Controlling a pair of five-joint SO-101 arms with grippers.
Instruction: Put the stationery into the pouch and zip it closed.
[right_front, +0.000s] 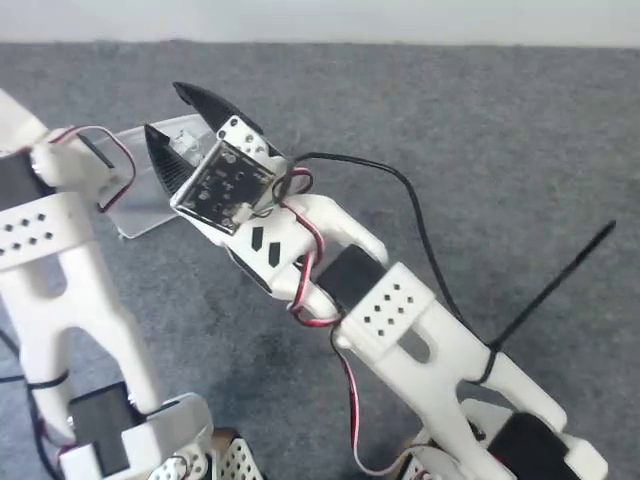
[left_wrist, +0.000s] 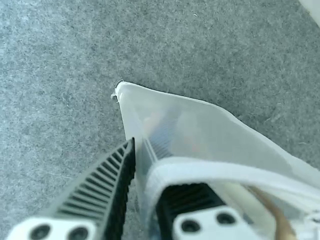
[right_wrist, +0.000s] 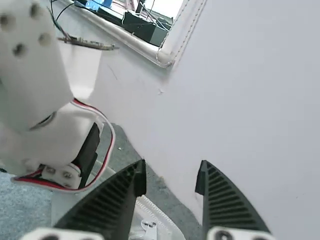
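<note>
A translucent white pouch (right_front: 140, 205) is held above the grey carpet at the upper left. My left gripper (left_wrist: 147, 165) is shut on one wall of the pouch (left_wrist: 200, 130) near its mouth. A pale, stick-like item (left_wrist: 265, 212) shows through the fabric. My right gripper (right_front: 165, 112) hovers over the pouch's far edge, open, with nothing between its black fingers (right_wrist: 120, 195). In the right wrist view the pouch's zipper strip (right_wrist: 150, 222) lies just under the right gripper (right_wrist: 171, 170). A thin black strand juts out from my right arm at the far right.
The left arm (right_front: 50, 230) stands at the left edge, close beside the right arm's wrist (right_front: 230, 180). A black cable (right_front: 420, 225) arcs over the carpet behind the right arm. A white wall (right_wrist: 240, 75) rises beyond the carpet's far edge.
</note>
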